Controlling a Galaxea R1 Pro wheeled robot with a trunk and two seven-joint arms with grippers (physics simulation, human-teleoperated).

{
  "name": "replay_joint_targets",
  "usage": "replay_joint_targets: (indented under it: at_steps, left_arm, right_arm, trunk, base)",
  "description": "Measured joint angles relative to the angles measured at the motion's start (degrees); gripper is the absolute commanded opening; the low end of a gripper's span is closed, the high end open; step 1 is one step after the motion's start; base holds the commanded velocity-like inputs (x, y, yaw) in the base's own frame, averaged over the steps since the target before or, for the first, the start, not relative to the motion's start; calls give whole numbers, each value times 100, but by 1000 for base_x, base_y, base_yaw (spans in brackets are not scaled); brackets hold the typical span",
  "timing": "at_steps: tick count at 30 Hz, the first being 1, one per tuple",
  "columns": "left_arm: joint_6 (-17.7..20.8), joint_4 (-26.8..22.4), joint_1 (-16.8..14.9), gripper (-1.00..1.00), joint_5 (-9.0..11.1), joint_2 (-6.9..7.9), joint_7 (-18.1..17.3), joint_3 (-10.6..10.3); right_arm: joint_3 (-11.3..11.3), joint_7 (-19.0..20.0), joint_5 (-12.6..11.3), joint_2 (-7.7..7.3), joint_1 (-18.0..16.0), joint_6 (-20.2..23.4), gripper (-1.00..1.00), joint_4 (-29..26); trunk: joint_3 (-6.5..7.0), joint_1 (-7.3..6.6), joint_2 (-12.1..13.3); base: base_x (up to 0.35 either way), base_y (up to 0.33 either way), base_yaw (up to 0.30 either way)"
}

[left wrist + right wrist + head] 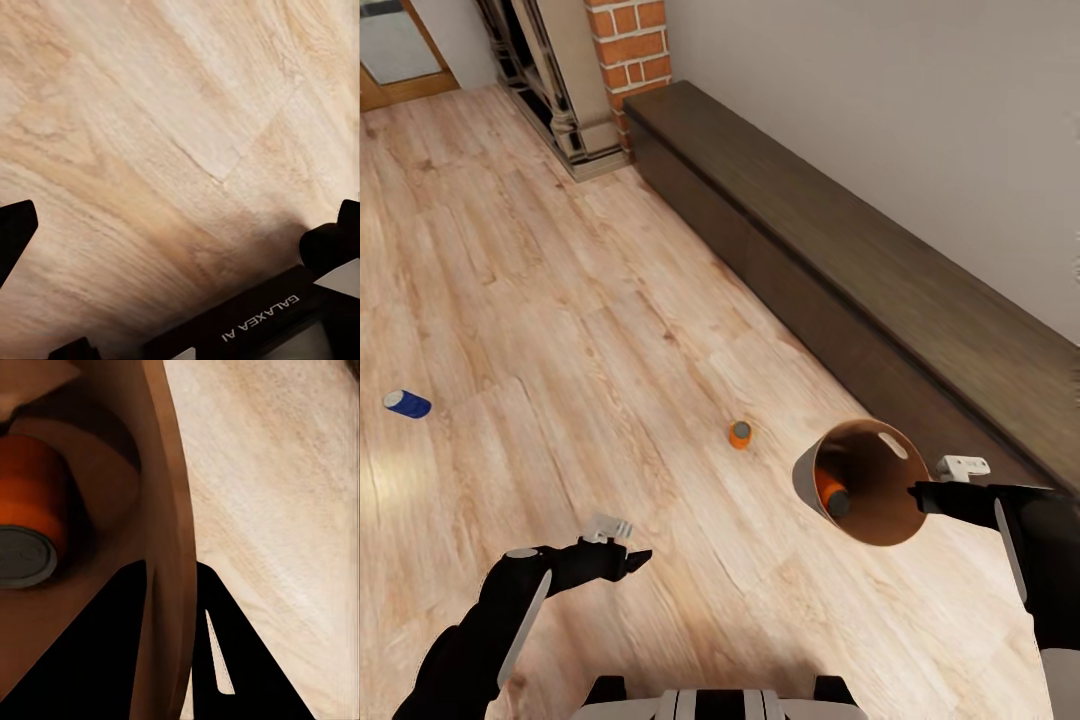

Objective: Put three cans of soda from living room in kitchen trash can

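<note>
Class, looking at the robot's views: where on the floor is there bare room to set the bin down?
Bare wood lies between the blue can and the orange can, and ahead of the left gripper. It is tighter by the low cabinet, where the right gripper holds the bin.

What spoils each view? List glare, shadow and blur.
Head view: pale glare on the light wood plank floor, left; otherwise sharp. Left wrist view: soft shadow beside the left gripper. Right wrist view: the coppery-brown bin wall looms soft, shading the orange soda can.
</note>
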Motion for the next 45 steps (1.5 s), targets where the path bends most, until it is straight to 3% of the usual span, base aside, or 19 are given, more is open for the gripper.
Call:
replay_joint_targets:
  at_steps: [13,25,35,40,45]
  left_arm:
    - [3,43,0,100,-2,0,-3,-85]
    - [4,67,0,100,-2,0,-9,-97]
    - [13,71,-5,100,-2,0,4,-105]
    - [244,139,-223,100,-2,5,4,-151]
    - [296,508,-542,100,0,2,6,-155]
  right_arm:
    - [7,0,3,8,0,7,-100,11]
    - [9,22,2,13,0,239,-100,35]
    - [15,23,18,121,0,239,-100,29]
    - [24,25,5,130,0,249,-100,27]
    - [29,38,19,133,0,244,-100,8]
  trunk:
    - [-3,0,0]
    - [-1,0,0]
    - [16,0,0]
    - [17,0,0]
    - [17,0,0]
  base:
    - [-252,-116,-36]
    - [-191,244,-236]
    - [-30,309,-235]
    - [-2,317,-173]
    - [4,307,-38]
